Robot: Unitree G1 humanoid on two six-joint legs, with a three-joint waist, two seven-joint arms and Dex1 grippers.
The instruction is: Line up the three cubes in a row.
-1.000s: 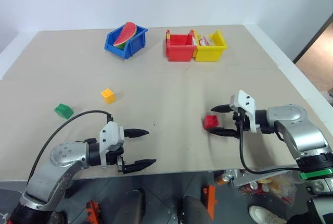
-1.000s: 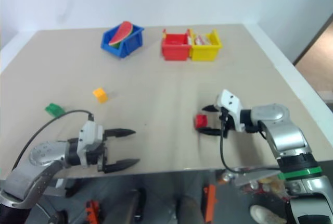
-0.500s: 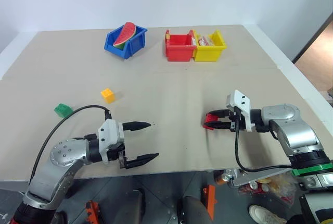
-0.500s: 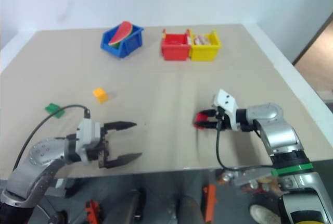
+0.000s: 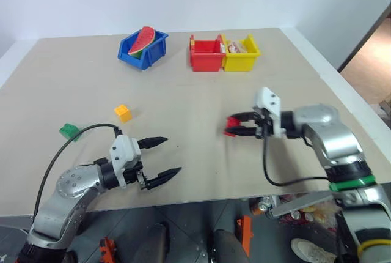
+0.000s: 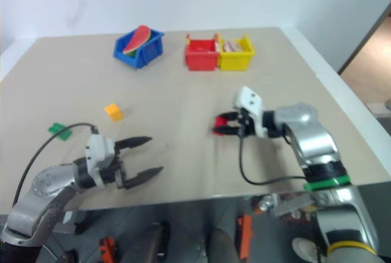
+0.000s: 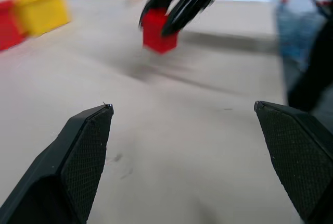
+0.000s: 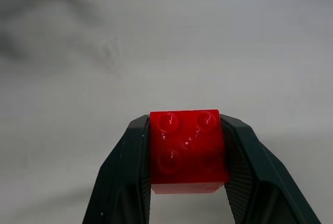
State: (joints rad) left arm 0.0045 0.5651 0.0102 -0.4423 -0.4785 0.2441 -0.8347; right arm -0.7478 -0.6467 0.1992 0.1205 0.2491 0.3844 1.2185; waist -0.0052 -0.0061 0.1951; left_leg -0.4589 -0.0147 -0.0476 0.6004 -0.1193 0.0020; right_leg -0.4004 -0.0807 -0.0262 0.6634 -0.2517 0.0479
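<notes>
hard to make out what fills the yellow bin (image 5: 243,53) at the far edge beyond a pale and red jumble; only partly visible behind the black fingers (image 5: 244,117) in the head views, the red cube (image 5: 232,126). blurred too in the left wrist view, the same red cube raised clear of the table (image 5: 183,92) with a shadow beneath.

clamped on the red cube from both sides, studs showing between the pads, the right gripper (image 8: 187,153). spread wide apart with nothing between, the left gripper (image 5: 164,156), low over the near left of the table.

against a second ago: then resting on the board between parted right fingers, now pinched and lifted, carried leftward toward the table's middle. left gripper nudged only slightly. unmoved on the table, the yellow-orange cube (image 5: 123,112) and the green cube (image 5: 69,131), both well apart from the red one, over on the left side, green nearer and further left with a black cable (image 5: 79,137) arching just beside it.

beige tabletop, white rim on the right, pale wall behind. along the far edge, a blue bin (image 5: 142,49) holding a watermelon slice (image 5: 141,40), then a red bin (image 5: 206,54) touching the yellow bin.
</notes>
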